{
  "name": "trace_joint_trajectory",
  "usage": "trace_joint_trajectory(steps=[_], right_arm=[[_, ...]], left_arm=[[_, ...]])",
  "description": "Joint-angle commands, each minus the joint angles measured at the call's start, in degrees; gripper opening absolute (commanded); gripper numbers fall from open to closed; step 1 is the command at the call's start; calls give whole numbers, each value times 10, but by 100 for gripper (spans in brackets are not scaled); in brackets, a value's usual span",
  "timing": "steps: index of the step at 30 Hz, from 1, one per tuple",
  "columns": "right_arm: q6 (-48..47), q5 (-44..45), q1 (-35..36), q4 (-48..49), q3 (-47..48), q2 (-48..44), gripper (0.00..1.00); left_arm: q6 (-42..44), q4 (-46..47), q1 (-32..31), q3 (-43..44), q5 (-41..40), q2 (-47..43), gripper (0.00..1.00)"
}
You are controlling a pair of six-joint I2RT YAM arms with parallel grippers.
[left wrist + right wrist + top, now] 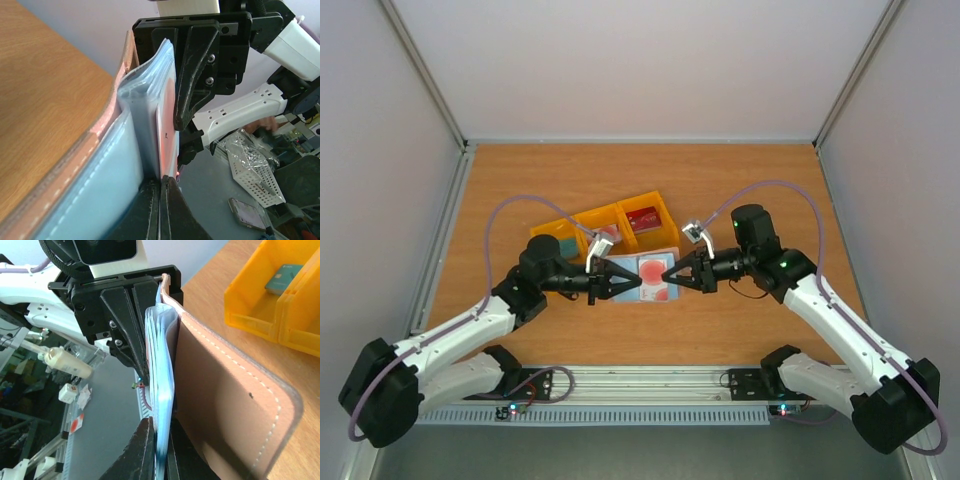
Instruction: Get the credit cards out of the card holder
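Teamwork: left gripper [628,283] and right gripper [670,275], fingers clamped on a card's edge and the sleeves of the card holder [623,266] just in front of the yellow tray [582,216]; its whitish-pink card [655,272] needs a straight, braced pull.

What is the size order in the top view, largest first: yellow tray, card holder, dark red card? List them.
1. yellow tray, though the left arm hides part of it
2. card holder
3. dark red card
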Motion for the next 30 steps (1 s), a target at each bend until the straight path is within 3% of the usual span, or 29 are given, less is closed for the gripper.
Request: trace_joint_trajectory(steps=[1,7,15,19,30], right_arm=[[7,-2,-35,-26,18,10,6],[59,-50,-35,47,-3,22,13],[80,-36,-32,70,-18,29,19],[80,-35,-27,80,-20,26,3],[66,3,-45,46,-27,-32,1]], left_arm=[[23,15,33,-4,57,4,0],[-3,72,33,-9,37,16,0],[-10,74,34,-7,32,15,0],[-18,72,34,-3,31,15,0],[-8,20,64,-9,69,-3,0]])
